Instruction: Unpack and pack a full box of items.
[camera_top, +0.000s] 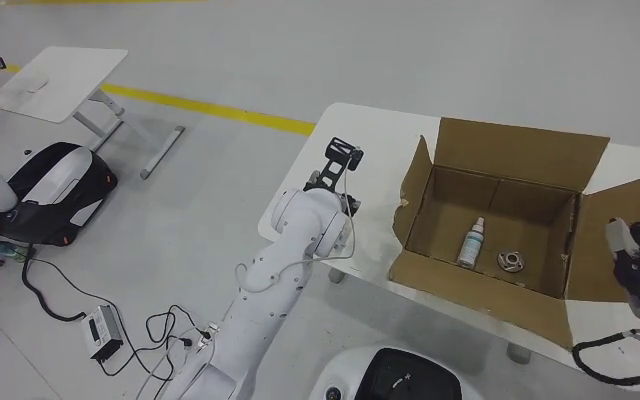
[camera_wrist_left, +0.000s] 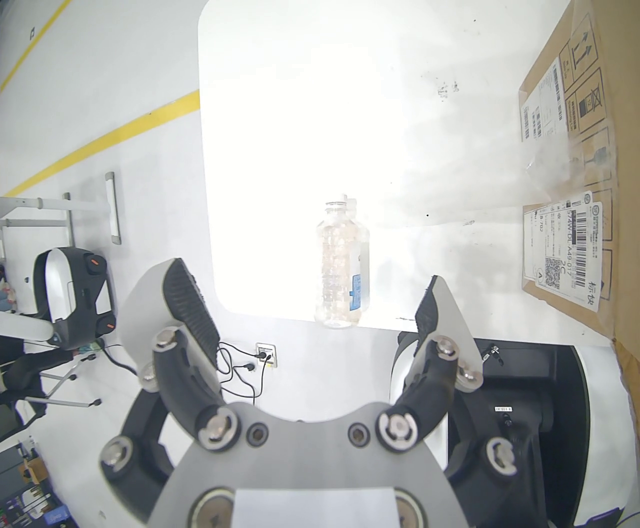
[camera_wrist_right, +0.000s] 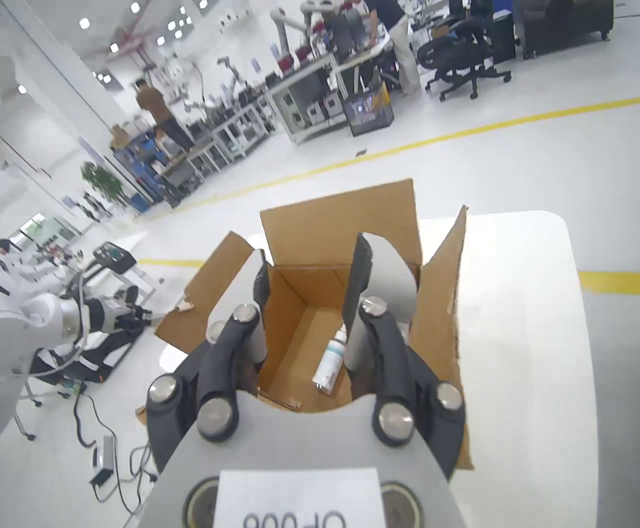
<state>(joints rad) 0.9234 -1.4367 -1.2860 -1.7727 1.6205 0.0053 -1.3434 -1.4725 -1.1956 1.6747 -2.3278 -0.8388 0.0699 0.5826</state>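
Unpacking seems to be nearly done, going by what is left in the box.

- Cardboard box (camera_top: 500, 150): it stands open on the table (camera_top: 350, 125) with its flaps splayed outward. A white spray bottle (camera_top: 471, 243) lies on the box floor. A small metal ring-shaped part (camera_top: 511, 262) sits just beside it. Both are toward the box's near wall.
- Left gripper (camera_wrist_left: 305, 274): the jaws are spread wide with nothing between them. It hangs above the table's near edge, close to the left near corner.
- Clear plastic bottle (camera_wrist_left: 341, 270): its base is right at that near edge and its cap points toward the table's middle. You cannot tell from here whether it stands or lies.
- Right gripper (camera_wrist_right: 310, 295): the jaws are parted a moderate way and hold nothing. It is poised to the right of the box, by the right flap, pointing about level.

Risks to watch:
- The clear bottle has no margin at the edge. A glancing touch from either left finger could push it off the table. It looks light and smooth, so expect it to skid rather than settle.
- Glare washes out the tabletop around the bottle, so its outline and height are hard to judge. You could close too high or off-centre.
- If the right arm descends, a finger could catch on the raised flaps or walls and drag the whole box.
- The spray bottle is round and on its side, so an off-axis pinch may roll it toward a wall.
- The ring lies flat and low, so the fingers may scrape the cardboard before they get under it.
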